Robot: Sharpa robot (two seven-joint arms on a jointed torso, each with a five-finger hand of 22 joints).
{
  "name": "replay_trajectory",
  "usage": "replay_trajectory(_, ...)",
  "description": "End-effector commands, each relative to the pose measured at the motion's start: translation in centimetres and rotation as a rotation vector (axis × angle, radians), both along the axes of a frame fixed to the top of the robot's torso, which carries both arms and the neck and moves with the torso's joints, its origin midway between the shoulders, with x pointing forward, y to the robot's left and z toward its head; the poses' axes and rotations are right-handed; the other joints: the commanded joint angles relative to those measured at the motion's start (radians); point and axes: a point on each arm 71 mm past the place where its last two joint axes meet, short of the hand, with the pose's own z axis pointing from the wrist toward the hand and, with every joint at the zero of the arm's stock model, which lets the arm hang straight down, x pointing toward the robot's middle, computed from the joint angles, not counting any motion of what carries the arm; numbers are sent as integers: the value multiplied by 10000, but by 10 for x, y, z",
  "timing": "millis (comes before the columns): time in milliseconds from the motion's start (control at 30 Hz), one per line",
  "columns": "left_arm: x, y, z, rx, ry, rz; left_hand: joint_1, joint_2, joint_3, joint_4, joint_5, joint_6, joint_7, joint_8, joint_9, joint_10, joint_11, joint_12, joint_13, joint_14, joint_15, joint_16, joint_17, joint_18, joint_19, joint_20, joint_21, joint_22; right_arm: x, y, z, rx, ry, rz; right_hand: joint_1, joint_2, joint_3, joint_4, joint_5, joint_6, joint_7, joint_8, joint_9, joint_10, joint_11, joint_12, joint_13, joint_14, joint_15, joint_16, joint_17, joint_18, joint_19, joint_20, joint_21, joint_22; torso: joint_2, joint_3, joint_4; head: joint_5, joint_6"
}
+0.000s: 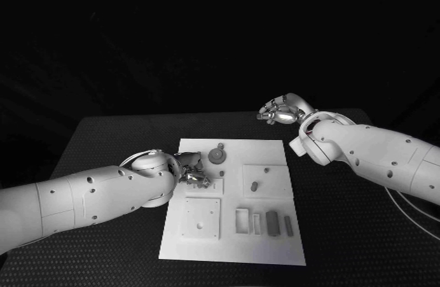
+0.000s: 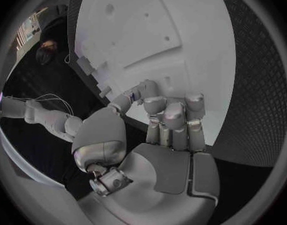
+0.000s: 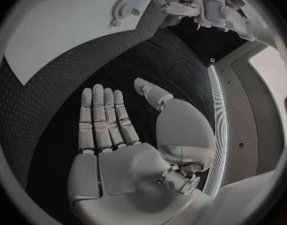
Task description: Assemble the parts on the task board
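my left hand point(image 1: 188, 171) hangs low over the task board point(image 1: 275, 148), fingers curled down with the tips on or just above the white plate; whether they pinch anything i cannot tell, the tips hide what is under them. in my left wrist view the fingers point(image 2: 175, 116) press toward a raised step of the board point(image 2: 200, 45), and i see no part between them

just beyond my left fingertips, toward the board's far edge, sits the round gear-like part point(image 1: 217, 154), near enough that i judge this hand the one to take it. to the side of my fingers away from my left arm lies a square plate with a small dark peg point(image 1: 255, 186) on it. back toward my body the grey bars point(image 1: 272, 223) stand in their row, long axes running from me to the far edge, beside an open rectangular frame point(image 1: 242, 221) and a square block point(image 1: 201, 218)

my right hand point(image 1: 280, 112) is released, fingers straight and apart, holding nothing, hovering past the board's far corner over bare black table point(image 1: 110, 134). it is well apart from every part, so the left is nearer. open room lies on the table either side of the board; the board's own surface is crowded around my left fingers
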Motion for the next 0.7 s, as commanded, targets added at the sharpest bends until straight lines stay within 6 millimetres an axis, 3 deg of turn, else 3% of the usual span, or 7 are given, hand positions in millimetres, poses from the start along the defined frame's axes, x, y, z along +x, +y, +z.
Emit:
replay_trajectory(33,-6,3,-13,674,658,-162,542,454,401,-245,5,-26,-67,5,-2,176,-292,-3,-11,64,-235,-37,-14,184,-19,-989,0,135,-1,1,0,-2,-7,170,-103,14,-50,3,57,-68,-26,-25,-15,-98,3,51,-17,-62,18,-43,-9,28,16,45,-70,11,-8,-1,7,-8,-15)
replay_trajectory(600,-7,-3,-11,769,460,-288,491,443,281,-64,-170,-49,-33,37,-68,178,-249,-16,-39,54,-234,-77,-43,163,-34,-971,-19,129,-1,1,0,-2,1,180,-94,18,-49,-6,56,-69,-26,-25,-16,-100,3,56,-27,-63,17,-44,-10,30,18,46,-79,20,-10,-3,10,-12,-9)
replay_trajectory(633,-7,-3,-11,772,465,-292,417,397,225,44,-364,-37,-29,58,-87,191,-230,-10,-47,53,-232,-81,-47,162,-42,-972,-31,126,-1,1,0,-2,2,180,-95,17,-49,-6,55,-69,-26,-25,-16,-100,3,56,-27,-63,17,-44,-10,30,18,46,-79,20,-11,-2,13,-14,-7)
replay_trajectory(667,-7,-3,-12,774,474,-285,385,343,187,124,-840,-43,-28,67,-107,195,-224,-9,-55,52,-232,-83,-50,169,-46,-978,-38,125,-1,1,0,-3,5,182,-97,15,-50,-6,55,-69,-26,-25,-16,-100,4,57,-28,-63,18,-44,-10,29,18,46,-80,21,-13,-1,16,-17,-7)
replay_trajectory(700,-7,-3,-12,773,467,-272,372,297,190,190,-917,-46,-22,72,-126,194,-225,-12,-64,48,-231,-89,-54,169,-53,-979,-46,124,-1,1,0,-3,7,183,-97,14,-51,-5,55,-70,-25,-25,-16,-100,4,57,-28,-63,18,-44,-10,29,18,47,-80,21,-13,0,16,-17,-4)
